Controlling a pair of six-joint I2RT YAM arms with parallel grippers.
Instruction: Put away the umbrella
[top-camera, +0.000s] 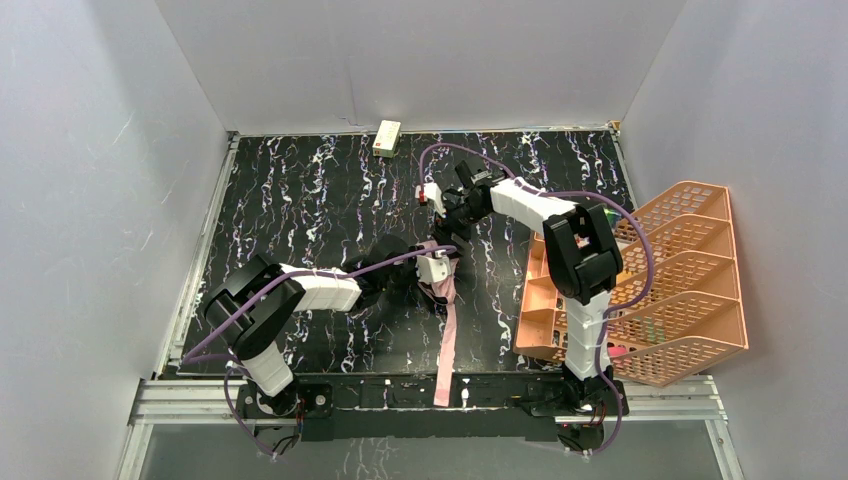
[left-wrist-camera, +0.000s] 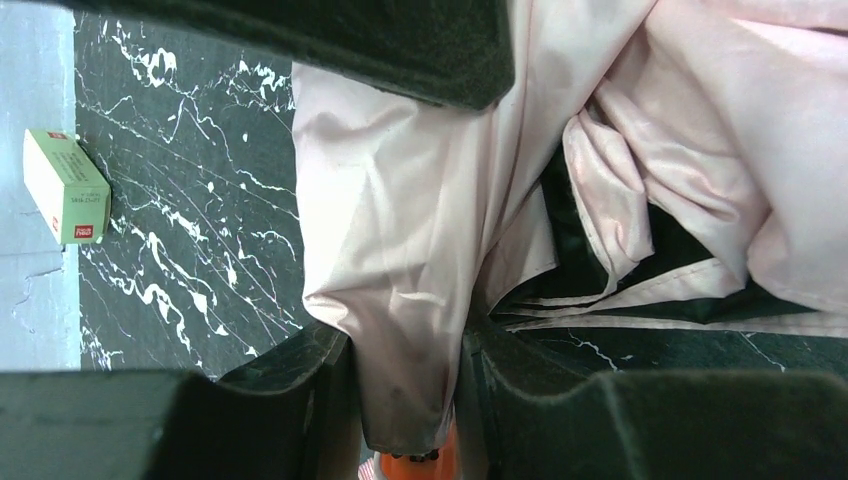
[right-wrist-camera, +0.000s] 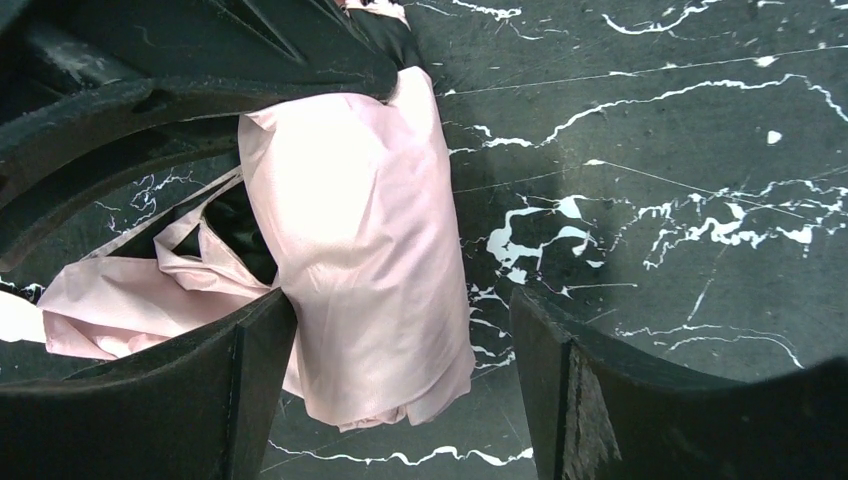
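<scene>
From above, a long pink strip (top-camera: 446, 350) runs from the near edge of the table (top-camera: 300, 200) up to a crumpled bundle at the middle. That bundle is the umbrella (top-camera: 442, 291). Whether the strip is its strap or a fold of fabric cannot be told from here.

The left gripper (top-camera: 438, 270) reaches in from the left and sits on the near side of the bundle. Its wrist view shows the two fingers (left-wrist-camera: 290, 400) drawn close together, clamped on a tuck of the pale pink fabric (left-wrist-camera: 400, 200). The fabric spreads out beyond them, with black showing in the folds. A dark shape along the top of that view is cut off, and what it is cannot be made out.

Just beyond, the right gripper (top-camera: 447, 212) comes in from the far right and hangs over the far side of the bundle. Its fingers (right-wrist-camera: 250, 390) stand wide apart. A lobe of pink fabric (right-wrist-camera: 350, 230) lies between them, against one finger and clear of the other, with bare table in the gap. A dark shape at the upper left of that view hides the rest of the cloth.

No handle or ribs can be picked out in any view.

An orange mesh rack (top-camera: 680, 290) stands at the right edge. A small cream box (top-camera: 387, 137) lies against the far wall.
</scene>
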